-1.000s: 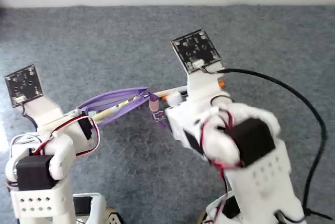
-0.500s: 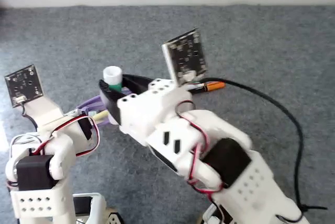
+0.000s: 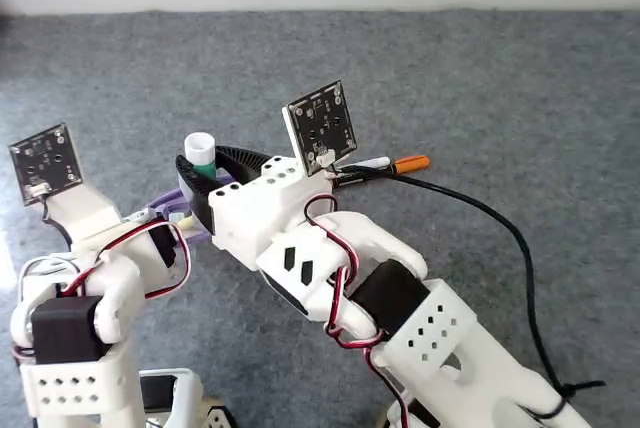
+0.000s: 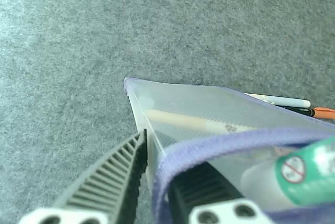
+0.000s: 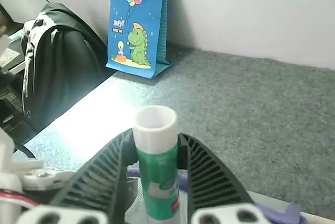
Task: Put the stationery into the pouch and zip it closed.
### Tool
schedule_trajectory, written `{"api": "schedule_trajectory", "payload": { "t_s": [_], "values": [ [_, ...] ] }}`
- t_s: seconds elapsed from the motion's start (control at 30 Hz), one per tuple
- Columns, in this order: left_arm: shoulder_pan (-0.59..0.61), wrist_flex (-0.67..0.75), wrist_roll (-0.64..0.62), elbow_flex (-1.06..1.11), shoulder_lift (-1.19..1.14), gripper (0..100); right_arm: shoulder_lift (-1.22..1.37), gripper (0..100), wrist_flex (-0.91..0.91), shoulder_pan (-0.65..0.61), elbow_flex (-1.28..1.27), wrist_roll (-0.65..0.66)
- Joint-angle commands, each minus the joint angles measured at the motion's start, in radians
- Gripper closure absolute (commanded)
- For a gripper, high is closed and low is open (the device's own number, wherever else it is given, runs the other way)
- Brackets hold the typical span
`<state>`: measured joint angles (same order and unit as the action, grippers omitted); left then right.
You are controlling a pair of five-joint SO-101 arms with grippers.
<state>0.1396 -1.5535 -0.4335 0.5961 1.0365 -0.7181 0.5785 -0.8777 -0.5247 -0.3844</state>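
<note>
The right gripper (image 5: 155, 148) pinches the glue stick (image 5: 157, 192) upright between its fingers, just over the pouch (image 4: 209, 111), whose edge the left gripper (image 4: 157, 166) clamps.

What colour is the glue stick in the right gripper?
The glue stick is green with a white top, clearest in the right wrist view.

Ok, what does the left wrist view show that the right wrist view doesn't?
Left wrist view: the left gripper clamped on the pouch wall, a pencil inside the pouch, and pens lying on the carpet beyond it.
Right wrist view instead: the right gripper shut on the glue stick, a gift bag, a backpack and the wall.
Shared: the glue stick, the pouch's purple edge, the grey carpet.
</note>
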Motion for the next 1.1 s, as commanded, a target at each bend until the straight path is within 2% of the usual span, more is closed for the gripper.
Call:
{"api": "schedule_trajectory", "payload": {
  "t_s": [0.0,0.1,0.17,0.33,0.57,0.7,0.87,0.97,1.07],
  "values": [
    [0.009,0.012,-0.012,0.001,-0.015,99,-0.028,90.5,0.079,-0.012,0.025,-0.008],
    [0.009,0.012,-0.012,0.001,-0.015,99,-0.044,79.8,0.174,-0.012,0.066,-0.011],
    [0.009,0.012,-0.012,0.001,-0.015,99,-0.059,77.8,0.208,-0.012,0.089,-0.011],
    [0.009,0.014,-0.012,0.001,-0.015,99,-0.128,82.4,0.245,-0.005,0.106,-0.009],
    [0.009,0.014,-0.012,0.001,-0.015,99,-0.194,96.3,0.249,-0.001,0.104,-0.008],
    [0.009,0.014,-0.012,0.001,-0.015,99,-0.197,99.1,0.249,0.124,0.103,-0.008],
    [0.009,0.014,-0.012,0.001,-0.015,99,-0.101,99.1,0.338,0.377,0.1,-0.005],
    [0.009,0.014,-0.012,0.001,-0.015,99,0.013,99.1,0.417,0.498,0.1,0.114],
    [0.005,0.014,-0.012,0.001,-0.015,99,0.12,99.1,0.463,0.568,0.101,0.25]
  ]
}}
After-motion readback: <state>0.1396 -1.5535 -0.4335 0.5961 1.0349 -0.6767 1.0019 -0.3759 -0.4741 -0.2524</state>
